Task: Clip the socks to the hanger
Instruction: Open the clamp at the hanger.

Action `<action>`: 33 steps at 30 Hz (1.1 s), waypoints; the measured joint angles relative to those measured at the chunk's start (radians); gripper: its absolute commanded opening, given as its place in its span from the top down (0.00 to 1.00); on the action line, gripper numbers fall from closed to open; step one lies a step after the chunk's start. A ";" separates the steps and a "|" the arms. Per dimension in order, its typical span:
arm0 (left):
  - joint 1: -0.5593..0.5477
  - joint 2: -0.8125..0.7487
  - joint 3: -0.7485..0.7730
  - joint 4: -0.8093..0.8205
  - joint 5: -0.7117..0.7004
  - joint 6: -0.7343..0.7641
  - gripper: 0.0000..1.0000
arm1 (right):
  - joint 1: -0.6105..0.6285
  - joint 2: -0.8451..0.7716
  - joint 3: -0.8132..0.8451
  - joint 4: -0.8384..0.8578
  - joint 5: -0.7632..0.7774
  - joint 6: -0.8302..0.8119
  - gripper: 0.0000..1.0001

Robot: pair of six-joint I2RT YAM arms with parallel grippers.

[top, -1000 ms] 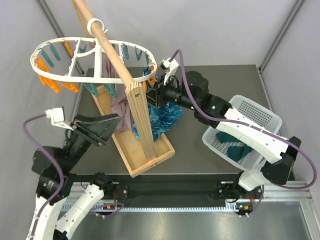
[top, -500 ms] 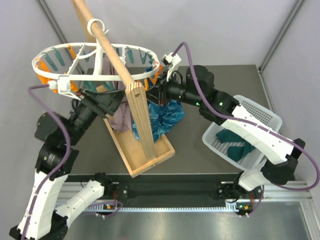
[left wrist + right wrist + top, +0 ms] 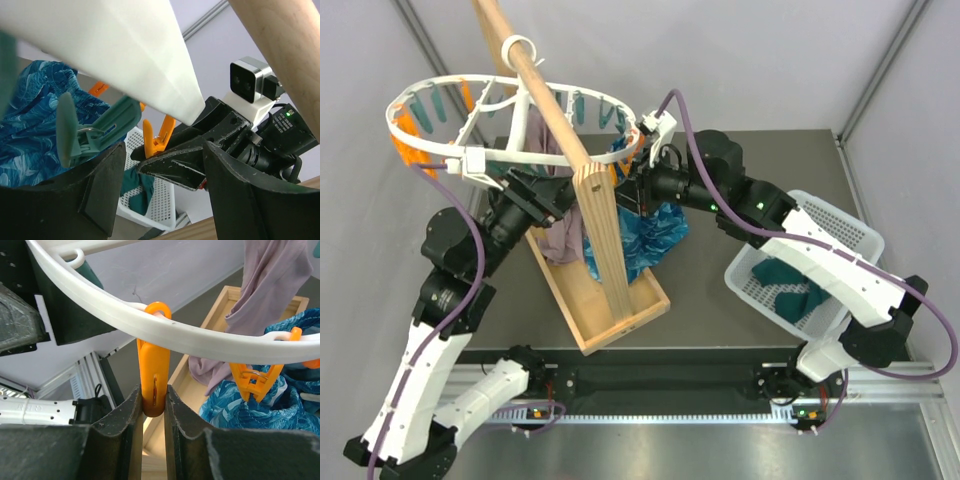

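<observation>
The worktop (image 3: pixel 720 310) lies beneath both tools. A wooden pole (image 3: pixel 542 90) runs diagonally above it and passes over the gap between the two tools.

The hanger (image 3: pixel 200 342) hangs from this pole by its hook. Its white rim crosses directly above the right tool (image 3: pixel 152 392) and just above the left tool (image 3: pixel 160 185).

A wooden tray (image 3: pixel 625 325) sits on the worktop below both tools. A white basket (image 3: pixel 830 222) stands on the worktop well back from the right tool, beside that arm's forearm.

A blue patterned cloth (image 3: pixel 655 230) hangs below the right tool. A mauve cloth (image 3: pixel 560 235) hangs between the two tools, lower down, over the tray.

The socks (image 3: pixel 788 290) lie inside the basket, well apart from both tools and from the hanger.

Right tool: clenched on an orange peg (image 3: pixel 153 365) that hangs from the hanger rim. Both fingers press the lower end of the peg from opposite sides. A second orange peg (image 3: pixel 257 382) hangs from the rim near the tool, to the right in the wrist view.

Left tool: released, with its fingers spread wide and nothing gripped between them. It points toward the right tool from the opposite side of the rim. A teal peg (image 3: pixel 95 132) hangs just above the finger on the left of its wrist view.
</observation>
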State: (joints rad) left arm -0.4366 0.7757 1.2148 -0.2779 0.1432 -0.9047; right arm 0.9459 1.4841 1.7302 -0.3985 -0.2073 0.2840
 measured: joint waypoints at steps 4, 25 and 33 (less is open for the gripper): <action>-0.005 0.023 -0.037 0.072 0.030 -0.005 0.29 | 0.000 0.000 0.000 0.001 -0.006 -0.006 1.00; -0.054 -0.160 -0.208 0.119 -0.089 0.058 0.34 | -0.002 0.049 -0.008 0.044 -0.091 0.032 1.00; -0.055 -0.300 -0.245 0.116 -0.150 0.038 0.48 | 0.001 0.079 0.025 0.022 -0.130 0.026 1.00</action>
State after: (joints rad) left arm -0.4919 0.4759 0.9695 -0.1616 -0.0063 -0.8665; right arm 0.9466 1.5627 1.7550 -0.3763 -0.3378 0.3103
